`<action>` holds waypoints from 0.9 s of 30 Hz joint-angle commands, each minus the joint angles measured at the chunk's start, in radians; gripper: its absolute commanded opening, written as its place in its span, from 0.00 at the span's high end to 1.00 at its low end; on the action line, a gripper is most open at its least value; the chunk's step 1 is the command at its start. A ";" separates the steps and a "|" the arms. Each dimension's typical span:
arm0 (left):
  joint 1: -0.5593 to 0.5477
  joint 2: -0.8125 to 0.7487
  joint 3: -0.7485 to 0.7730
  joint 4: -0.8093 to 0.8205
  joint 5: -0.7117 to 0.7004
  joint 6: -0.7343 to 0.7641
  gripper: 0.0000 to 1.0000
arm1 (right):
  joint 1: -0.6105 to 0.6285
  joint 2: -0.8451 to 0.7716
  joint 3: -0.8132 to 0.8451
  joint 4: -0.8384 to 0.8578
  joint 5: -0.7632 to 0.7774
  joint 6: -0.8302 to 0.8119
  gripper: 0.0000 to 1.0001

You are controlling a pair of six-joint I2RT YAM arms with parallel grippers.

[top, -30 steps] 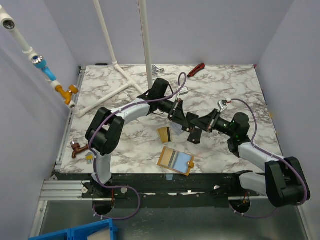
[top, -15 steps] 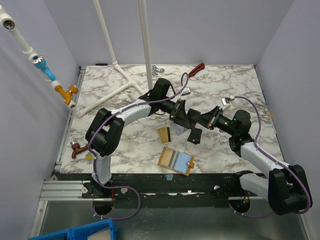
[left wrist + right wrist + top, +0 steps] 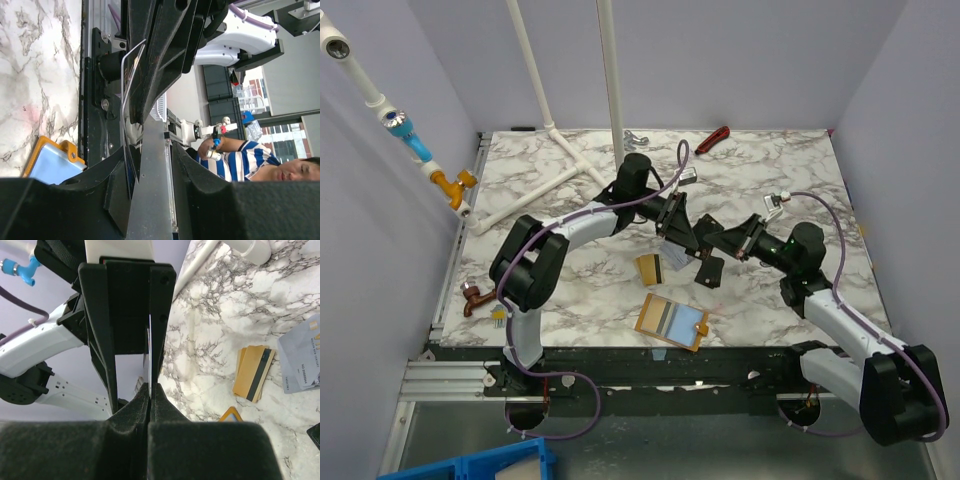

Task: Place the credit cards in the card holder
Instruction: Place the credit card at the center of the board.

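The orange card holder (image 3: 670, 320) with a pale blue panel lies near the front edge; it also shows in the left wrist view (image 3: 50, 162). A gold-tan card (image 3: 648, 268) with a dark stripe lies flat behind it, a pale grey-blue card (image 3: 672, 252) beside it; the right wrist view shows both, gold (image 3: 252, 372) and grey-blue (image 3: 300, 355). My right gripper (image 3: 708, 255) (image 3: 150, 387) is shut on a third thin card (image 3: 149, 350), seen edge-on. My left gripper (image 3: 682, 238) (image 3: 149, 150) faces it, jaws apart, with that card's bowed edge (image 3: 124, 95) between them.
A white pipe frame (image 3: 535, 190) lies at the back left, with an upright white pole (image 3: 610, 80). A red-handled tool (image 3: 715, 137) lies at the back edge. A copper fitting (image 3: 475, 295) sits at the left edge. A person (image 3: 240, 160) is beyond the table's front.
The two grippers have stayed close together above the flat cards. The right arm's forearm has swung outward to the right. The flat cards and the holder have not moved.
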 commanded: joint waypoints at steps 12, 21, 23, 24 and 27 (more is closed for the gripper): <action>0.053 -0.077 -0.021 0.153 0.032 -0.057 0.69 | 0.037 -0.058 -0.048 -0.265 -0.026 -0.103 0.99; 0.054 -0.069 -0.019 0.103 0.021 0.005 0.90 | 0.037 -0.024 -0.028 -0.236 -0.073 -0.108 0.99; 0.056 -0.063 -0.009 0.047 0.008 0.051 0.98 | 0.037 -0.019 -0.027 -0.236 -0.093 -0.110 0.99; 0.058 -0.062 -0.005 0.024 0.003 0.073 1.00 | 0.037 -0.019 -0.028 -0.236 -0.103 -0.111 0.99; 0.064 -0.049 -0.004 0.021 -0.011 0.074 1.00 | 0.036 -0.028 -0.029 -0.243 -0.124 -0.118 0.99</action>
